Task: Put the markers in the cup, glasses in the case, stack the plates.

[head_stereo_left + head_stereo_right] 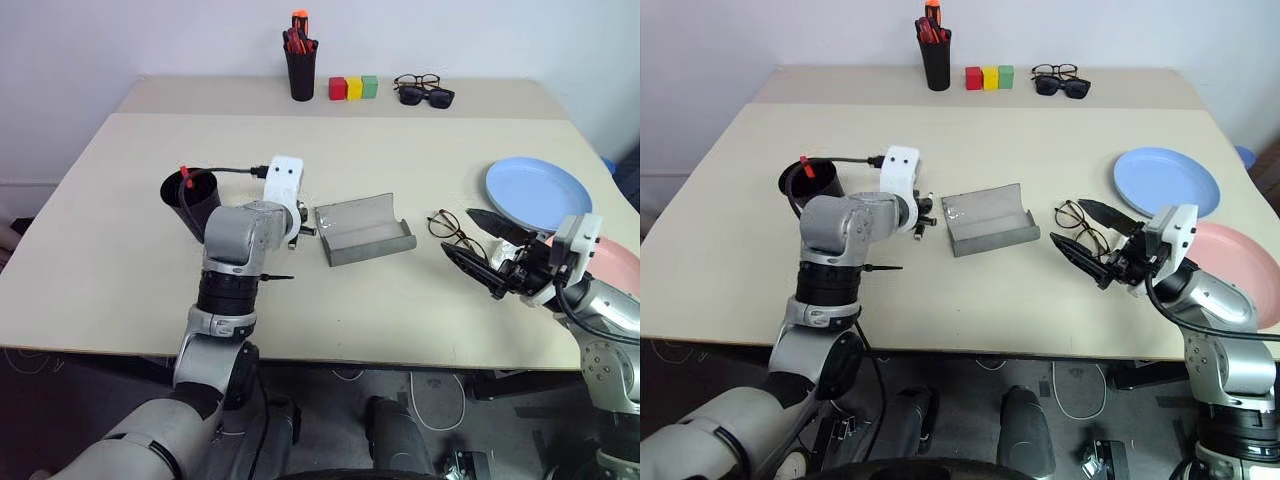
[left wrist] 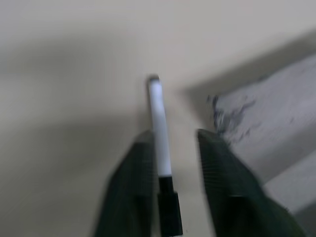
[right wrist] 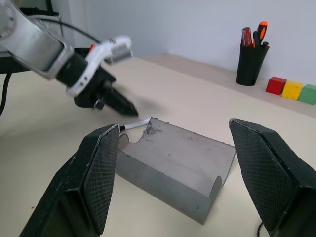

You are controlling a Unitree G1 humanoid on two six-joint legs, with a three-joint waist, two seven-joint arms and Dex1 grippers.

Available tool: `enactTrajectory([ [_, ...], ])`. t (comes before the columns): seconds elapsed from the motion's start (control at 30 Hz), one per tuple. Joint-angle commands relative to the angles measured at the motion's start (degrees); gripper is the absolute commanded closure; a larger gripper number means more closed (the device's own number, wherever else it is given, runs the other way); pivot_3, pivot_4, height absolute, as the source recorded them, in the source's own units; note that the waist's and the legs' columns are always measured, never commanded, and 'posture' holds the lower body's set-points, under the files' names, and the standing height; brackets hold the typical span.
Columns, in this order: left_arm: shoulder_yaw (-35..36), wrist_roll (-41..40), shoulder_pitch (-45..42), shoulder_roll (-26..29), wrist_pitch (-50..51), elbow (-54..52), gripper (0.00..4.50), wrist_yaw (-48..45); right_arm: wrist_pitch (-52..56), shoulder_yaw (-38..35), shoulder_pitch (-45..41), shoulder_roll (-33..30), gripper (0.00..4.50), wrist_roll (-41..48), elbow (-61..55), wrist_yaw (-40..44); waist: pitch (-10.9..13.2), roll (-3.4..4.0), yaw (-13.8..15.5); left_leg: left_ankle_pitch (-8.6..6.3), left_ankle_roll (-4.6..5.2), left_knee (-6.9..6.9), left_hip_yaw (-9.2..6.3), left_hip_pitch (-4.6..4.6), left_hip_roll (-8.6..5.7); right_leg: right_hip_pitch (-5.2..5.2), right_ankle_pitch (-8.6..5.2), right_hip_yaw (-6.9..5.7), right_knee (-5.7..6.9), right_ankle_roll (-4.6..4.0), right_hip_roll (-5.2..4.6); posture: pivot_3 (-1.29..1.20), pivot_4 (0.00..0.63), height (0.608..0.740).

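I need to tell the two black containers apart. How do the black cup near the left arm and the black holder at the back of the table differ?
The cup is wider and tapered; the holder is narrower and straight-sided. The cup holds one red marker; the holder is packed with red and orange pens. Both are plain black and stand upright.

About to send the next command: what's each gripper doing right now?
Left gripper: open, fingers either side of the white marker on the table, not clamped.
Right gripper: open wide, empty, facing the case.

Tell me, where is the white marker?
The white marker lies on the table between the left gripper's open fingers, beside the open grey case.
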Motion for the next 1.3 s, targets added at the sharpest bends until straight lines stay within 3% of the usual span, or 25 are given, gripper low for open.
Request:
enactTrajectory([
  [0.03,2.7,1.2,-4.6,-1.7,1.1,2.7,1.13,3.1,-1.0,-1.4,0.1,0.3,0.88,0.5,-1.3,-0.2,0.0,-0.01,0.0,0.00,0.00,0.00,0.00,-0.01,0.00,0.00,0.00,0.00,-0.01,0.00,-0.01,0.00,0.150,0.739],
  [0.1,3.8,1.7,-6.0,-2.4,2.1,5.2,0.11,4.5,-0.9,-1.6,0.6,0.3,0.88,0.7,-1.7,-0.3,0.0,-0.01,0.1,0.00,0.00,0.00,0.01,-0.01,-0.01,0.01,0.00,0.00,-0.02,0.00,-0.01,0.00,0.150,0.739],
  [0.5,12.7,3.5,-15.6,-3.7,5.1,24.1,0.04,11.3,-1.5,-1.9,2.7,1.5,0.88,0.5,-3.4,-2.1,0.0,-0.02,0.0,0.00,-0.01,-0.01,0.01,0.01,0.00,0.00,-0.01,-0.01,-0.01,0.04,-0.01,0.00,0.150,0.739],
  [0.63,13.1,3.3,-17.1,-4.3,3.0,27.6,1.26,12.3,-1.4,-2.3,4.0,1.7,0.88,0.6,-4.4,-2.8,0.0,-0.01,0.0,0.00,-0.01,-0.01,0.01,0.01,0.00,0.00,-0.01,-0.01,0.00,0.04,-0.01,0.00,0.150,0.739],
  [0.83,14.6,2.9,-18.2,-4.1,4.0,29.4,4.39,12.9,-1.1,-2.4,4.8,1.6,0.88,0.7,-5.5,-4.0,0.0,-0.01,0.2,0.00,-0.02,0.02,0.01,0.02,-0.01,0.05,0.00,-0.01,0.00,0.06,-0.02,0.00,0.150,0.739],
  [1.1,12.9,2.2,-17.2,-4.9,5.2,24.9,4.39,11.2,-1.5,-2.0,3.8,1.5,0.88,0.2,-4.1,-4.1,0.0,-0.02,0.1,0.00,-0.02,0.00,0.02,0.02,-0.02,0.04,0.00,-0.01,-0.02,0.08,-0.02,0.00,0.150,0.739],
  [1.3,-1.4,-2.2,-10.4,-0.7,-0.9,0.1,4.39,-2.3,-1.6,-1.9,1.6,1.5,0.88,-0.2,-2.4,-4.1,0.0,-0.02,-0.6,0.02,-0.06,-0.08,0.03,-0.02,0.01,-0.09,0.05,0.02,0.01,-0.01,0.00,0.00,0.150,0.739],
])
